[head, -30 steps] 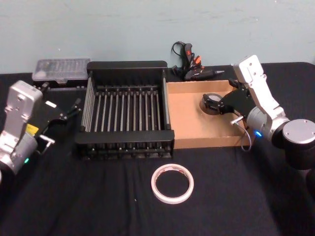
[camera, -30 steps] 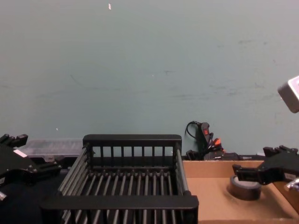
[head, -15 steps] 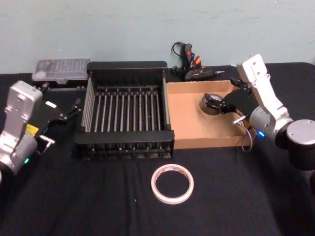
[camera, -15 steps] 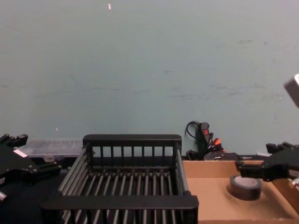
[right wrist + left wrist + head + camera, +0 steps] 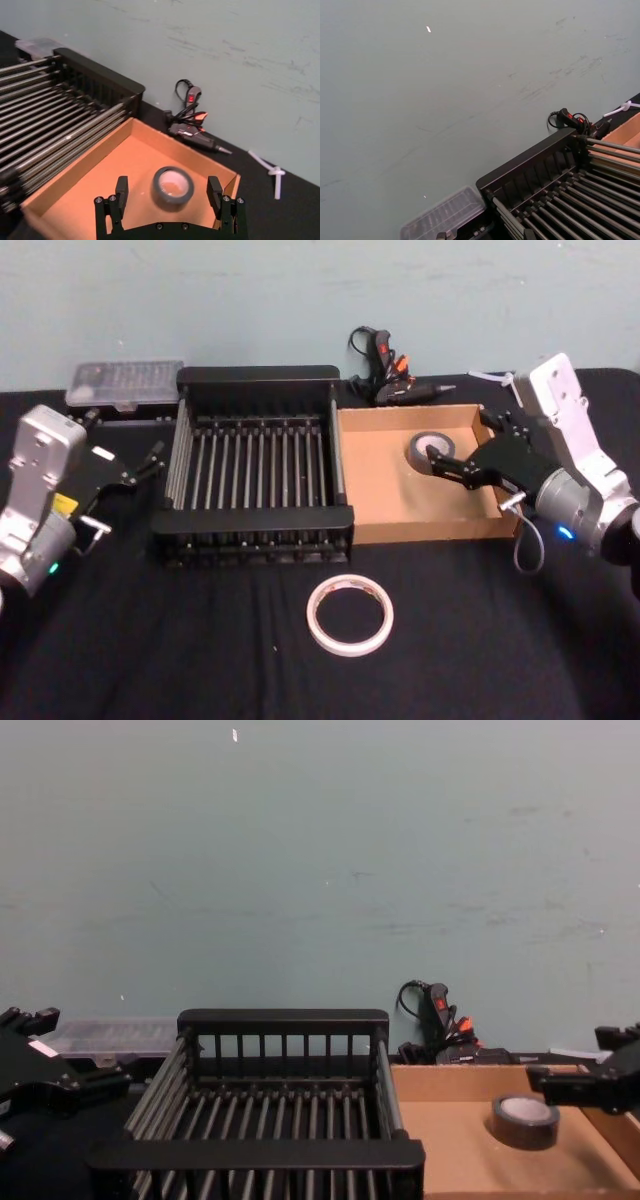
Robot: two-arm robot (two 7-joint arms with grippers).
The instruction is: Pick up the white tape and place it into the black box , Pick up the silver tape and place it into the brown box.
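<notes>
The white tape (image 5: 350, 614) lies low and centre on the black cloth (image 5: 200, 660). Above it the black box (image 5: 255, 530) stands beside the brown box (image 5: 380, 480), which holds the silver tape (image 5: 432, 449). The right gripper (image 5: 465, 453) gapes wide just beside the roll; the left gripper (image 5: 140, 462), at far left, is wide open too. A teal wall (image 5: 300, 290) lies behind.

A scuffed pale teal wall (image 5: 320, 870) rises behind the black-clothed table (image 5: 200, 660).

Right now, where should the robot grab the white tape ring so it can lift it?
Probably from straight above, pinching one side of the band: one finger in the wide hole, one outside. The white tape lies flat on the black table, so its thin edge gives little to grip sideways. The left gripper sits beside the black box.
</notes>
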